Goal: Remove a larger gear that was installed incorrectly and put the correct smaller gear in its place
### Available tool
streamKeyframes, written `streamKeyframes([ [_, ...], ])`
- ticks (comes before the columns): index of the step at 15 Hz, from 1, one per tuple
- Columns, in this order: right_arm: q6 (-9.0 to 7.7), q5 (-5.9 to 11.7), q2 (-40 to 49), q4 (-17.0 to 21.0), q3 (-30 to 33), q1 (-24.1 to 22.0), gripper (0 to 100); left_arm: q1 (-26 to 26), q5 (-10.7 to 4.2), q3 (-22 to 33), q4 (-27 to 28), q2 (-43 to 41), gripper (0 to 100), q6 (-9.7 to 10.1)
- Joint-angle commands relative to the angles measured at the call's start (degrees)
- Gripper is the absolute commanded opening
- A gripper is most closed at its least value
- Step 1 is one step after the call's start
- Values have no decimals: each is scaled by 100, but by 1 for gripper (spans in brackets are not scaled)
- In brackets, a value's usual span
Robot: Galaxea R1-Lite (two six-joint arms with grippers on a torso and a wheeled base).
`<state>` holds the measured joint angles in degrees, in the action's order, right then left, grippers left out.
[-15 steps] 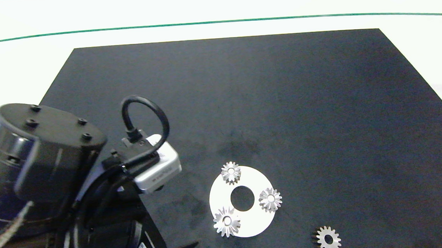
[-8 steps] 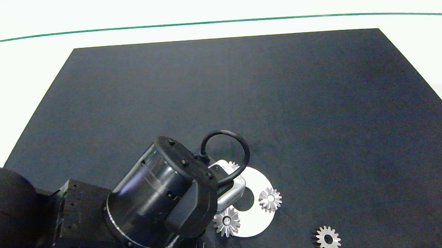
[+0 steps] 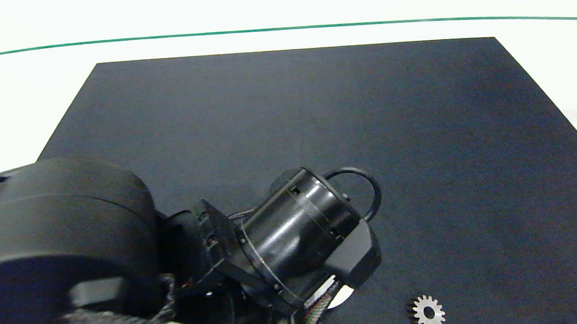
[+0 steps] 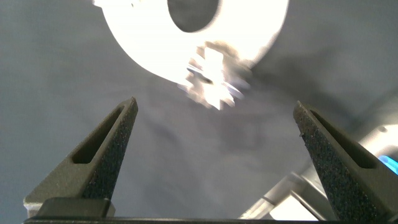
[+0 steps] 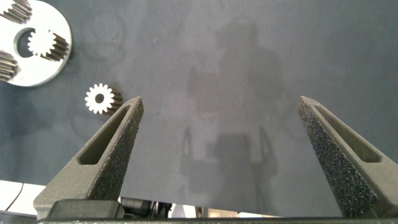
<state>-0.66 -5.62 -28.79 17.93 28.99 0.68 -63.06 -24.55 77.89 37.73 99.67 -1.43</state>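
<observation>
Now the left gripper [image 4: 214, 134] hangs over the white mounting disc [image 4: 143, 46] with its jaws spread wide, nothing between them. Ahead of the open jaws, just past the fingertip line and midway between the two fingers, sits the larger gear [image 4: 213, 73], a blurred silver star at the disc's edge, beside the disc's round centre hole [image 4: 194, 12]. From above, the left arm [image 3: 293, 245] covers nearly the whole disc, so only a sliver of white [image 3: 344, 296] peeks out below the wrist.

The right gripper [image 5: 217, 134] is off to the side, fingers also wide apart and empty, over bare black mat [image 5: 249, 74]. Outside its jaws, beyond the left-hand finger, lies the smaller gear [image 5: 99, 98], flat on the mat and clear of the disc, which carries a short-toothed raised gear [image 5: 43, 42].

What could go wrong here? The big gear is not yet between the left jaws, so a straight descent may land one finger on the disc or on those long teeth, and that would skate the disc across the mat. Closing on tooth tips and not across the body could tilt the gear or pop it free. With the arm hiding the disc from above, any such slip would be hard to catch.
</observation>
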Motion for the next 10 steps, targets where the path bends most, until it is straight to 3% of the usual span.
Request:
streamKeyframes([
  [1, -13, -9, 14, 9, -34, 2, 100, 22, -173, 113, -90, 422, 100, -112],
  [10, -4, -18, 14, 9, -60, 11, 100, 207, -155, 34, -266, 633, 100, -174],
])
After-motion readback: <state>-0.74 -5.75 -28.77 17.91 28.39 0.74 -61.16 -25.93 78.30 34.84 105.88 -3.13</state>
